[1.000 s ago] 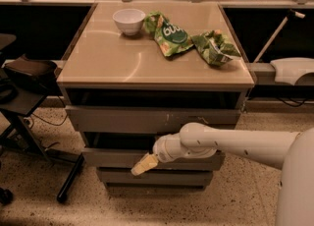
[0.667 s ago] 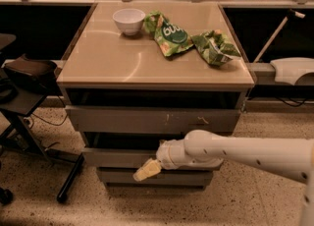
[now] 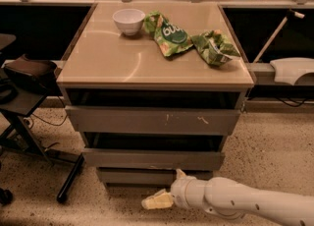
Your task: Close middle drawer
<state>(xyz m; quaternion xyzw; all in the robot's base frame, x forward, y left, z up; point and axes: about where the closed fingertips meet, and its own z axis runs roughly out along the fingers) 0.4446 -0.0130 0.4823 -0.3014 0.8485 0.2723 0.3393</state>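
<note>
The middle drawer (image 3: 127,159) was grey wood-grain, the bowl (image 3: 128,21) white. The cream gripper (image 3: 162,188) hung low, below that drawer

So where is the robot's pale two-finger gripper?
Low at centre of the camera view, the gripper hangs below the wide grey middle drawer, near the floor.

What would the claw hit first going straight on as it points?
The claw, low before the cabinet, points left, slightly down: probably the floor first, possibly the black stand leg; depth unclear.
</note>
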